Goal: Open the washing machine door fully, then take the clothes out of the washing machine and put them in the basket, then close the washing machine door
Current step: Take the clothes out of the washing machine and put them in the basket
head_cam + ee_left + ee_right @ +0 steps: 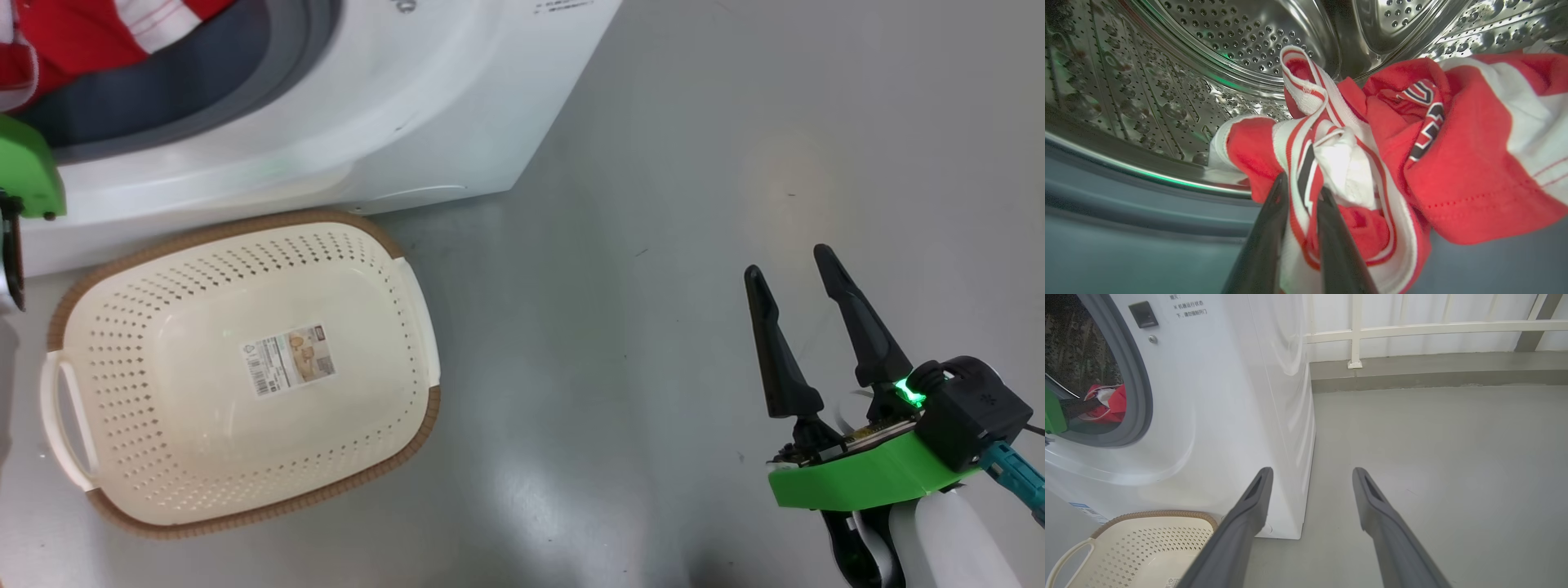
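Grey smooth floor (653,327), bounded at the back by a white railing (1412,328) on a low grey kerb.

Left gripper (1303,188): the two dark fingers (1265,245) stand close together, clenched on a red-and-white striped fold of the clothes (1470,163). The fold passes between the fingers and bulges above their tips. The remaining fabric, red with white panels and a dark printed logo, lies bunched to the right of the fingers in the wrist view. It rests at the front of the perforated steel drum (1241,36) and partly over the grey rubber ring (1126,212). In the head view the arm's green housing sits at the left edge, against the mouth of the washing machine (392,106), with red cloth at the upper left corner.

Right gripper (786,261): fingers spread apart, nothing between them, held above bare floor well to the right of the machine. Its own wrist view looks past the machine's right front corner.

Basket (163,278): cream, perforated, with a brown rim. It stands on the floor just in front of the machine's base, below the drum mouth. A paper label (287,359) shows on its bottom.
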